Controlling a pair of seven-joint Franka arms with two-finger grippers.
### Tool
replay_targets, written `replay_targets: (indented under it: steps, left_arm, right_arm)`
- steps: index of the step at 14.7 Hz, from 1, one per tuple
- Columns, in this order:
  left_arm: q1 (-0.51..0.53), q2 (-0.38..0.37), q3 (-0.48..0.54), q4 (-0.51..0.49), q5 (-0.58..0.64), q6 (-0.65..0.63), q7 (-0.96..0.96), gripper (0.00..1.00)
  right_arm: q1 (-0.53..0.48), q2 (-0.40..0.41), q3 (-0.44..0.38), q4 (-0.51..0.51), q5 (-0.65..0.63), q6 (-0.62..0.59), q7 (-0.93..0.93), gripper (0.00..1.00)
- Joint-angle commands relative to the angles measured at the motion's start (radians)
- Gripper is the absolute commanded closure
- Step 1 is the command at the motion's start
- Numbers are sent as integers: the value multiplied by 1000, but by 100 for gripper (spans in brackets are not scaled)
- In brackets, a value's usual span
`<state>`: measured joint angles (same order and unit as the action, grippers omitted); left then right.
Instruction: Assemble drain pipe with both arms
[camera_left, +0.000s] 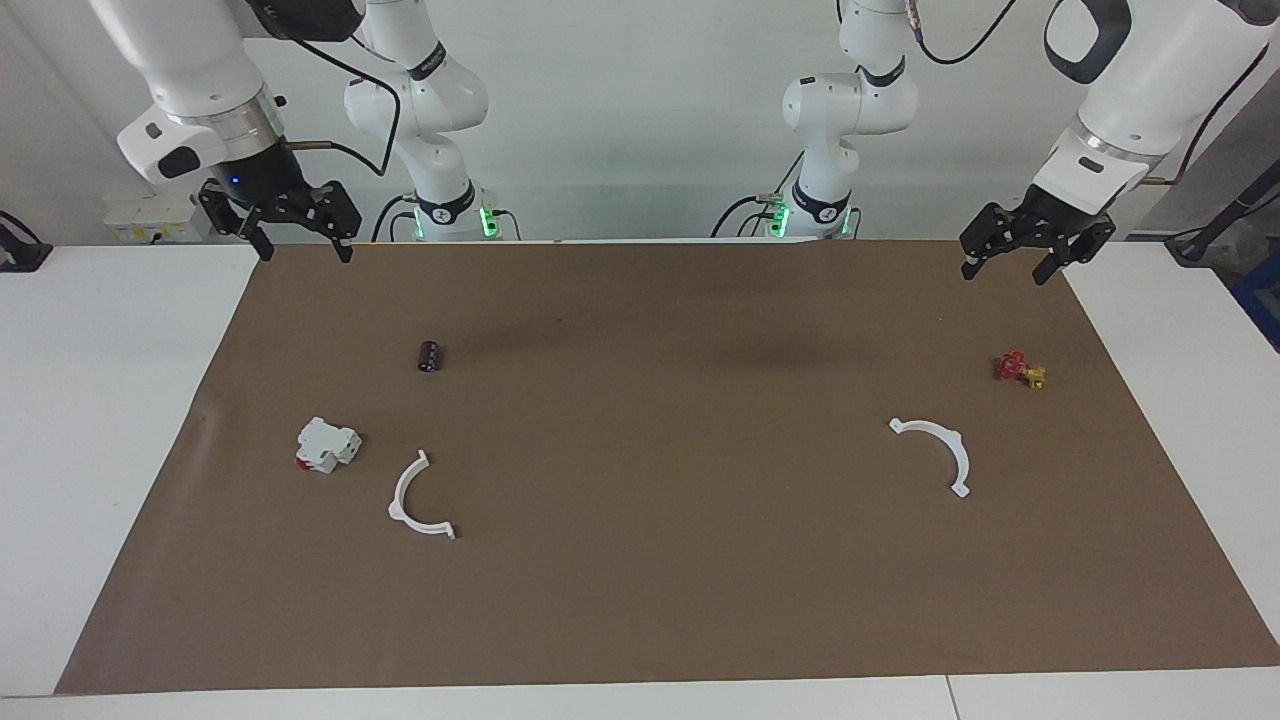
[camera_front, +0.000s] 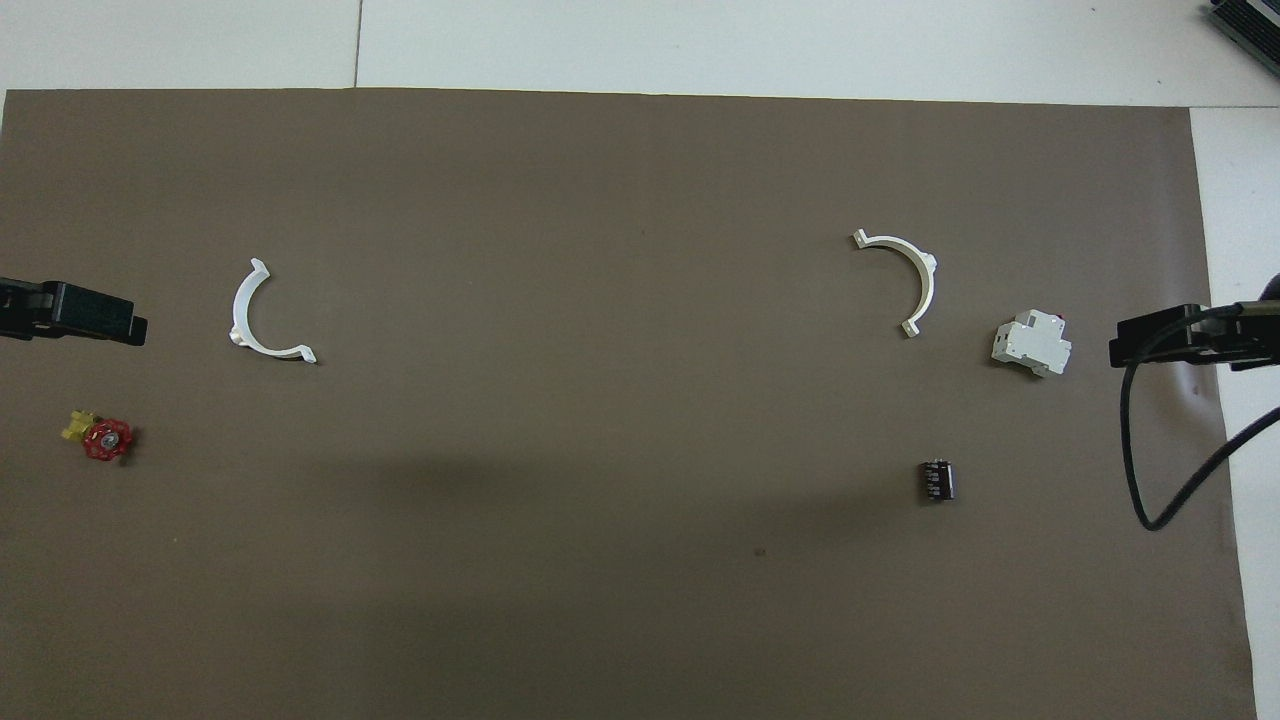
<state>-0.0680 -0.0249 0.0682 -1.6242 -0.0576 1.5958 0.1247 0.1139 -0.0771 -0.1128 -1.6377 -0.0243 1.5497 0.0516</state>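
The drain pipe lies in two separate white half-rings on the brown mat. One half-ring (camera_left: 399, 495) (camera_front: 928, 285) lies toward the right arm's end. The other half-ring (camera_left: 947, 433) (camera_front: 240, 316) lies toward the left arm's end. They are far apart. My right gripper (camera_left: 305, 252) (camera_front: 1170, 342) hangs open and empty in the air over the mat's edge at its own end. My left gripper (camera_left: 1005, 274) (camera_front: 85, 315) hangs open and empty over the mat's edge at its end. Neither touches anything.
A white blocky part with a red end (camera_left: 327, 445) (camera_front: 1030, 346) lies beside the right arm's half-ring. A small black cylinder (camera_left: 430, 356) (camera_front: 936, 480) lies nearer the robots. A red-and-yellow valve (camera_left: 1018, 370) (camera_front: 100, 438) lies near the left gripper. The brown mat (camera_left: 640, 600) covers the table.
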Motion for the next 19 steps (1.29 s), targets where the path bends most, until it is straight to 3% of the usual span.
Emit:
replay_targets:
  steps: [1,12,19]
  left_arm:
    - [5,-4,-1,-2,-11,-13,1,0]
    - [4,-4,-1,0,-10,-13,1,0]
    - [5,-4,-1,-2,-10,-13,1,0]
  right_arm:
    - [-7,-15,4,-16,1,17,14,0]
    - [7,-15,7,-16,-3,38,13,0]
    - [6,88,12,-8,1,154,2,0]
